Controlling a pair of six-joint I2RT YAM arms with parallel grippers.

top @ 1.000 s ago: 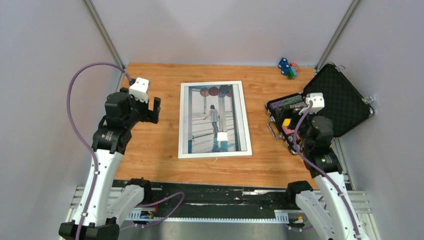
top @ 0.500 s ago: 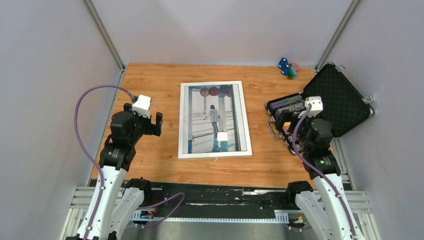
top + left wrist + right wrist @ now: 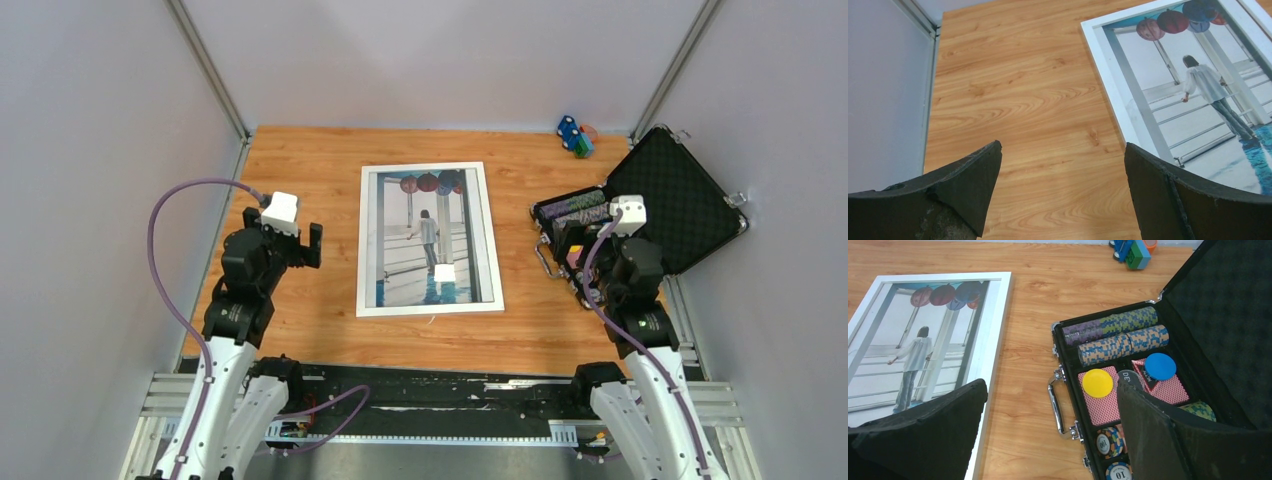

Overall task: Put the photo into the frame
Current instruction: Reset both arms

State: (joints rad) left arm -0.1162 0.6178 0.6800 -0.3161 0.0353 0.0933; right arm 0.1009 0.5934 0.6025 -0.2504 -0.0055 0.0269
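Note:
The frame (image 3: 366, 240) lies flat in the middle of the wooden table, its whitish border around the photo (image 3: 425, 250) of a person on pale steps under red lanterns. In the left wrist view the frame's edge (image 3: 1108, 85) and the photo (image 3: 1198, 100) sit to the right of my left gripper (image 3: 1063, 147). That gripper (image 3: 290, 245) is open, empty, and apart from the frame on its left. My right gripper (image 3: 1052, 385) is open and empty too, hanging over the open case. From above, the right gripper (image 3: 585, 262) is over the case's near left edge.
An open black case (image 3: 680, 200) with poker chips, cards and coloured discs lies at the right, its lid (image 3: 1228, 305) propped up. Small coloured toy blocks (image 3: 574, 135) stand at the back right corner. Grey walls enclose the table on three sides.
The left arm has drawn back toward the near edge and down. The right arm has pulled back slightly. The frame and photo have not moved.

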